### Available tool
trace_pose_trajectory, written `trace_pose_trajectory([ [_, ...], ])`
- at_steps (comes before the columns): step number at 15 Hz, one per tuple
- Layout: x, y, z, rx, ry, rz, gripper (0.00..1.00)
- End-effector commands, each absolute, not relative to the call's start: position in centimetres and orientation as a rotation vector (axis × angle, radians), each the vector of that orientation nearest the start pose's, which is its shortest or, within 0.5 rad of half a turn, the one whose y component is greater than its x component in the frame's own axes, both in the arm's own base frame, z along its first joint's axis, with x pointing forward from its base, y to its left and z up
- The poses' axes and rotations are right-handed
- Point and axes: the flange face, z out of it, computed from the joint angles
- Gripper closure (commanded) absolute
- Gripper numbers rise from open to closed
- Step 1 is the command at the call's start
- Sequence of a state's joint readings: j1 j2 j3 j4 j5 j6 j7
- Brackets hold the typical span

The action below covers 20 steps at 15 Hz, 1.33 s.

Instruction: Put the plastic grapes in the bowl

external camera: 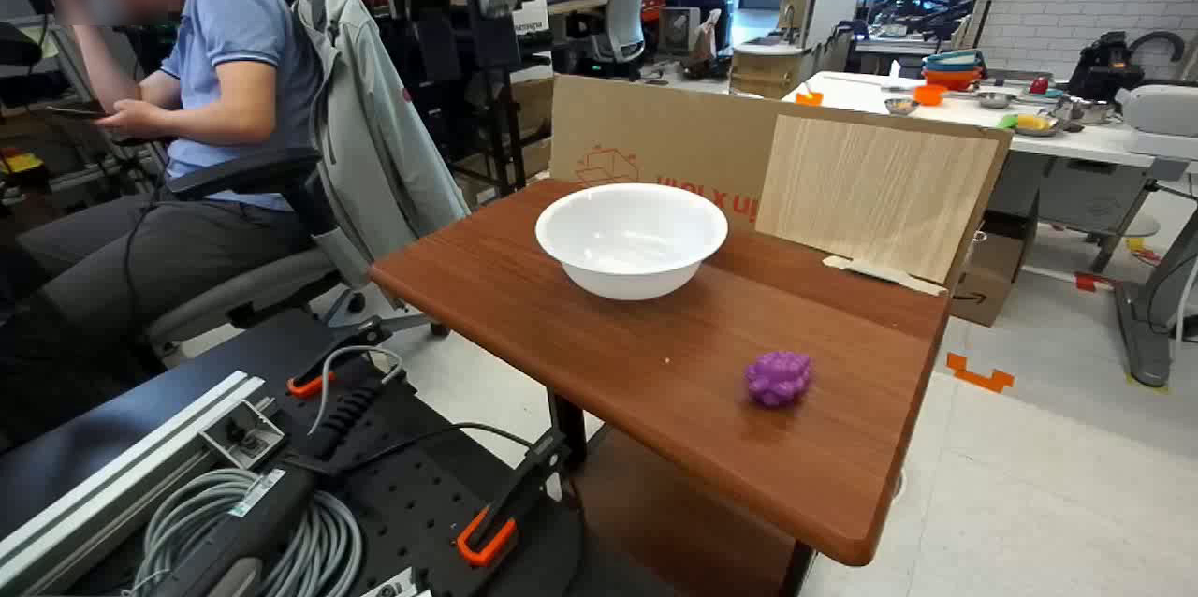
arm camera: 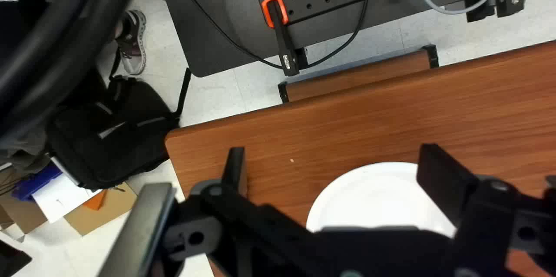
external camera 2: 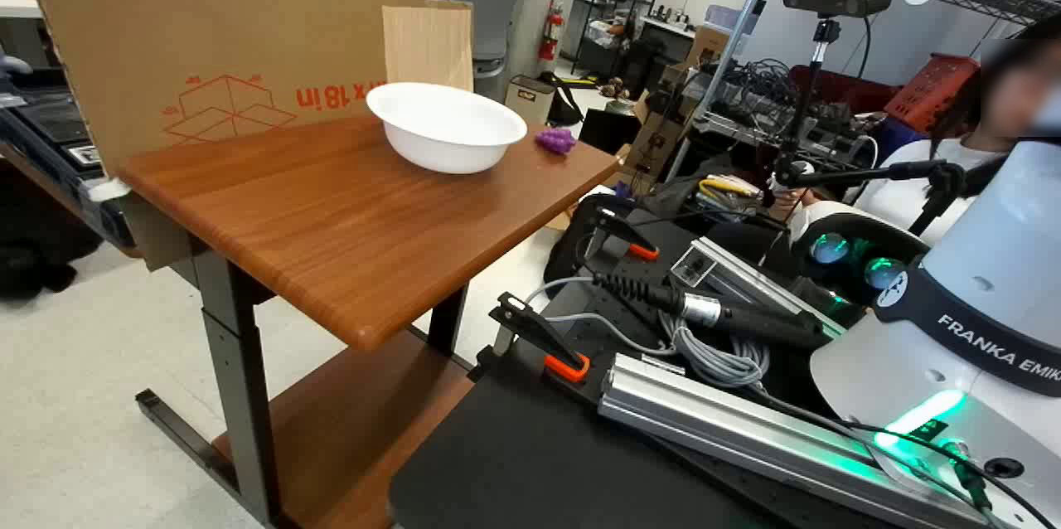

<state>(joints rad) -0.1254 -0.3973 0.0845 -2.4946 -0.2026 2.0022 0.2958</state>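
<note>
The plastic grapes [external camera: 779, 379], a small purple lumpy cluster, lie on the brown wooden table outside the bowl. They also show in an exterior view [external camera 2: 555, 141] near the table's end, beyond the bowl. In the wrist view the grapes do not show. The wide white bowl [external camera: 632, 274] stands upright on the table and looks empty. It also shows in an exterior view [external camera 2: 448, 131]. In the wrist view the bowl [arm camera: 378, 199] is partly hidden by the gripper body and one finger. My gripper [arm camera: 333, 149] is open, with nothing between its fingers, above the table. The exterior views show the gripper.
The table [external camera: 524, 298] has a cardboard sheet [external camera: 674, 124] standing along its far edge. A black bench with orange clamps [external camera: 487, 536], coiled cable and an aluminium rail [external camera 2: 729, 421] stands beside the table across a gap. A seated person [external camera: 225, 92] is near the table.
</note>
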Motion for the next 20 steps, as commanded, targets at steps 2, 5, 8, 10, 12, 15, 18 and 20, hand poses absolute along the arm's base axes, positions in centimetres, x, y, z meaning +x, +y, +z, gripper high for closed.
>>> trace_pose_trajectory([
  [2,40.5,-2.9,42.1,-3.336,0.42,0.12,0.0],
  [5,40.5,-2.9,42.1,-3.336,0.42,0.12,0.0],
  [8,40.7,-2.8,42.2,-3.324,0.416,0.119,0.0],
  [10,41.1,-3.3,42.4,-3.27,0.456,0.127,0.0],
  [12,41.6,-4.6,42.8,-3.173,0.571,0.106,0.0],
  [15,42.2,-8.6,43.9,-3.032,0.75,0.048,0.0],
  [18,42.8,-12.8,44.7,-2.93,0.888,-0.106,0.0],
  [20,43.9,-14.8,44.3,-2.953,0.904,-0.191,0.0],
])
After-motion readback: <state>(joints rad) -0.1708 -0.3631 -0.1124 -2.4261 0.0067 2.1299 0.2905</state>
